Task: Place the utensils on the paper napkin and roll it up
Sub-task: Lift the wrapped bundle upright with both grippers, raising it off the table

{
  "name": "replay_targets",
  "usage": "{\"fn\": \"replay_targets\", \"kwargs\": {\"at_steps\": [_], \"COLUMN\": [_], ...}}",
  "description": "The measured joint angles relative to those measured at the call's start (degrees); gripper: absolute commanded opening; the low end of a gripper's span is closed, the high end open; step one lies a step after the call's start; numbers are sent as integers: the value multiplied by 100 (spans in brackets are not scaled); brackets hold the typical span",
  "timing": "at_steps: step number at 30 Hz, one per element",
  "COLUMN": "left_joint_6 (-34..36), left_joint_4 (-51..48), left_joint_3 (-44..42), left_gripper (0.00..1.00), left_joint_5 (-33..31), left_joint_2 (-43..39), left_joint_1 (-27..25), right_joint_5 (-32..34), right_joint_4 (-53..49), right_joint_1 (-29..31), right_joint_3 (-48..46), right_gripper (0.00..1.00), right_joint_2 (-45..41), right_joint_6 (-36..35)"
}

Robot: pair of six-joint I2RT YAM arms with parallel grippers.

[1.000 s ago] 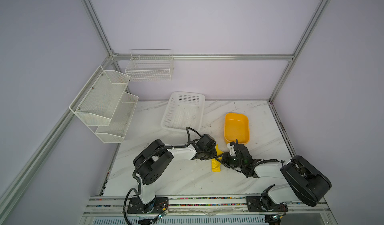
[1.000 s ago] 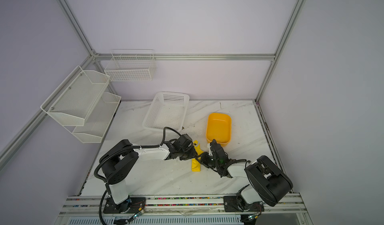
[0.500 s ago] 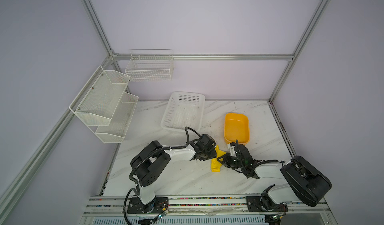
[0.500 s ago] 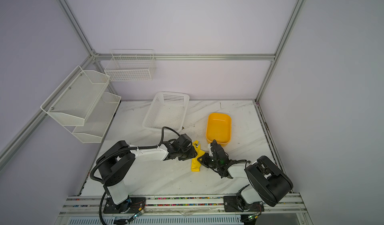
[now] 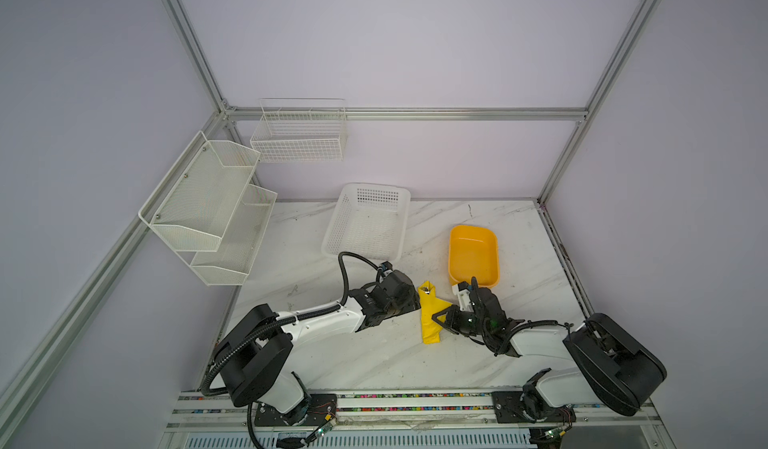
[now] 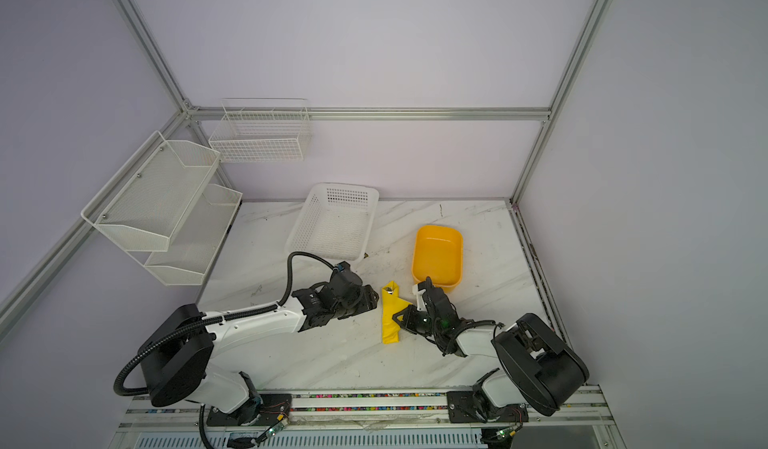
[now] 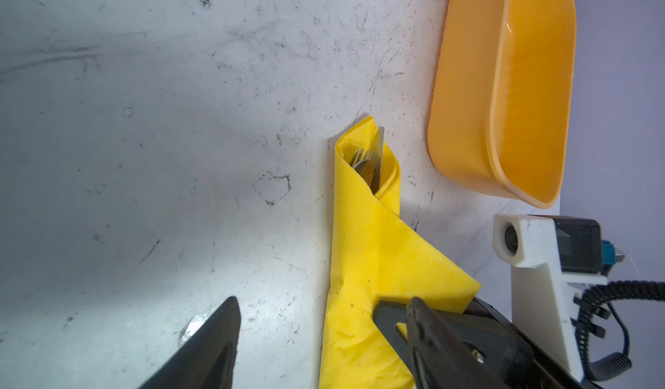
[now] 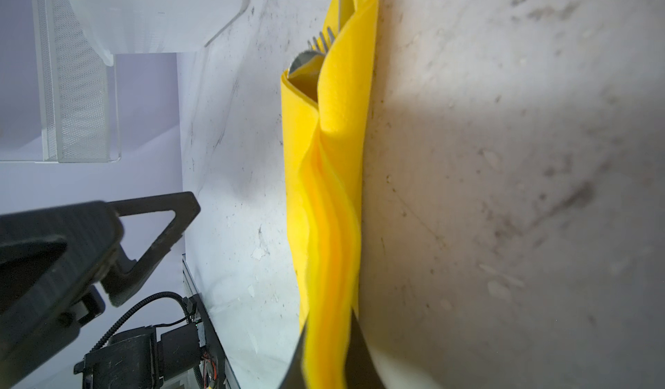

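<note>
In both top views the paper napkin (image 5: 428, 326) (image 6: 390, 326) lies on the table (image 5: 374, 364) near its middle, rolled into a slim bright yellow bundle. Its long axis runs 12 to 6 o'clock, open mouth at 12. A loose triangular flap sticks out toward 3 o'clock and is pinched by the right claw (image 5: 435, 319), while the left claw (image 5: 415, 303) sits at 9 o'clock, just beside the roll. The left wrist view adds detail: the utensils (image 7: 369, 160), fork tines and a blade tip, poke from the mouth near the orange tub (image 7: 503, 99), and the left claw's jaws stand wide apart, gripping nothing. The right wrist view shows the right claw (image 8: 327, 363) clamped flat on the flap's layered folds.
</note>
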Motion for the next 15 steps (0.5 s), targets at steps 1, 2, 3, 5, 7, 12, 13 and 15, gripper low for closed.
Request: {"fn": "replay_targets", "kwargs": {"at_steps": [1, 2, 3, 5, 7, 12, 13, 15], "left_joint_6": [-4, -22, -35, -81, -131, -199, -227, -278], "left_joint_4": [0, 7, 13, 24, 17, 98, 111, 221], "left_joint_3": [-26, -61, -92, -151, -214, -459, -511, -647], "left_gripper": [73, 73, 73, 73, 74, 74, 74, 75], "left_joint_5": [-28, -48, -66, -116, -197, -328, -343, -374], "left_joint_2": [-24, -52, -79, -136, -212, -459, -525, -688], "left_joint_1": [0, 11, 22, 26, 31, 57, 61, 70], "right_joint_5": [-4, -9, -4, 4, 13, 35, 39, 42], "right_joint_4": [4, 17, 26, 13, 33, 57, 57, 55], "right_joint_1": [0, 0, 0, 0, 0, 0, 0, 0], "right_joint_3": [0, 0, 0, 0, 0, -2, -2, -9], "right_gripper": [8, 8, 8, 8, 8, 8, 8, 8], "right_joint_2": [0, -2, -20, -127, -256, -332, -350, -444], "right_joint_6": [-37, -94, -140, -240, -323, -411, -424, -479]}}
